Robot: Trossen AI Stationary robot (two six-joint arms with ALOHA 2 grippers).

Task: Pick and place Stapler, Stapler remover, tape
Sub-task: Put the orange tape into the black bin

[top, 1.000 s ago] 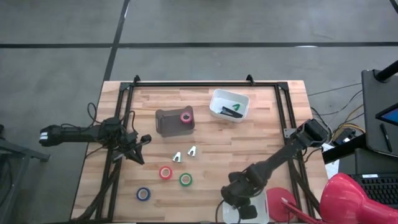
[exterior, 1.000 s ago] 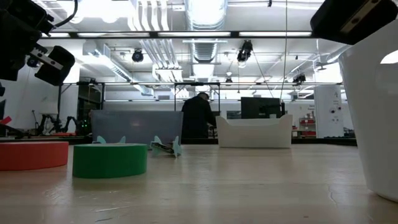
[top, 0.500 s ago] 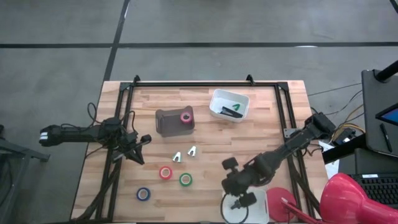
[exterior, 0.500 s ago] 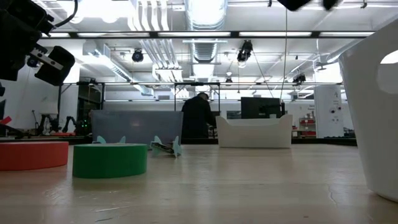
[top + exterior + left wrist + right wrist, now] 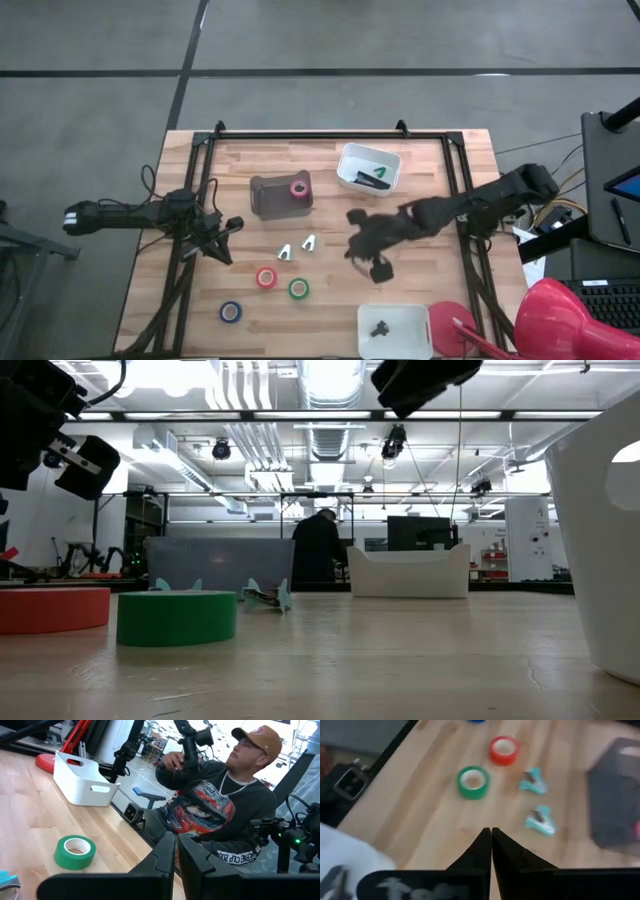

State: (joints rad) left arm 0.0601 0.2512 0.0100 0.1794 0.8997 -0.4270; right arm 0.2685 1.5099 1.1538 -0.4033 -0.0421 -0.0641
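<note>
- Right gripper [image 5: 378, 268] clenched, fingers [image 5: 490, 851] pressed together, nothing held; it hangs above bare table right of centre.
- From it: two teal staple removers [image 5: 298, 246] at 9 o'clock, near; green tape [image 5: 298, 288] and red tape [image 5: 266, 277] at 8 o'clock; blue tape [image 5: 231, 312] farther out, same bearing.
- Pink tape [image 5: 298, 188] sits in the dark bin [image 5: 270, 196], 10 o'clock.
- White tray [image 5: 368, 169] at 12 o'clock holds a dark stapler [image 5: 372, 179].
- Second white tray [image 5: 395, 331] at 6 o'clock holds a small dark object.
- Left gripper [image 5: 232, 226] clenched, empty, waiting at the table's left edge [image 5: 172, 250].
</note>
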